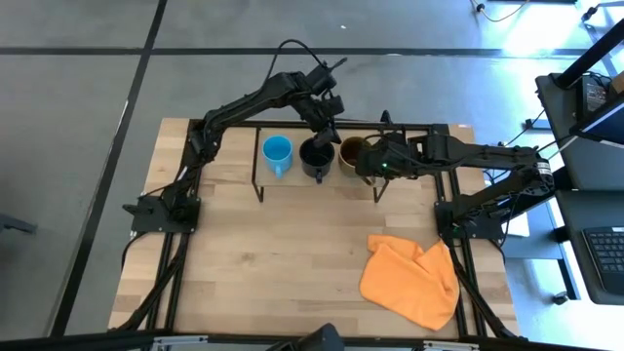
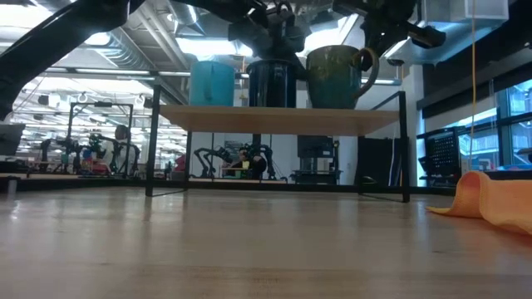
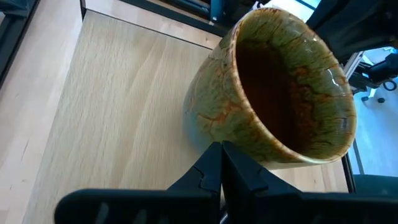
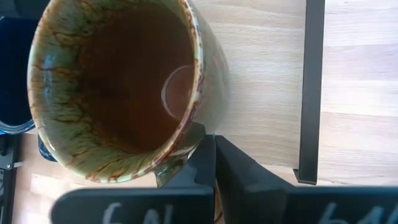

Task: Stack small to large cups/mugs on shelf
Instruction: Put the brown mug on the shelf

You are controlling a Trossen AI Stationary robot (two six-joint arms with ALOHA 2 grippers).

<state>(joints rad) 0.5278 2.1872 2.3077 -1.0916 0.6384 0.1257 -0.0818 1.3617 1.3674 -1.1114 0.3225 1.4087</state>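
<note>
Three mugs stand upright in a row on the shelf (image 2: 274,119): the light blue mug (image 1: 277,152), the black mug (image 1: 317,158) and the olive-brown mug (image 1: 353,153). My left gripper (image 1: 329,127) is shut and hangs at the gap between the black mug and the olive-brown mug. Its wrist view looks past the shut fingers (image 3: 221,163) at the olive-brown mug (image 3: 273,93); the black mug is out of that view. My right gripper (image 4: 214,158) is shut, pointing steeply down at the olive-brown mug's right side, next to its handle (image 4: 166,173). My left gripper's shut fingers hang at the gap between the black mug and the olive-brown mug; I cannot tell whether they touch either mug. My right gripper's shut fingers (image 4: 199,155) lie right beside the olive-brown mug's handle, coming steeply down from the table's right; I cannot tell whether they touch it.
A crumpled orange cloth (image 1: 409,278) lies on the table's near right part. The shelf's black legs (image 2: 405,145) stand at its corners. Bare wood tabletop (image 1: 273,253) spreads in front of the shelf.
</note>
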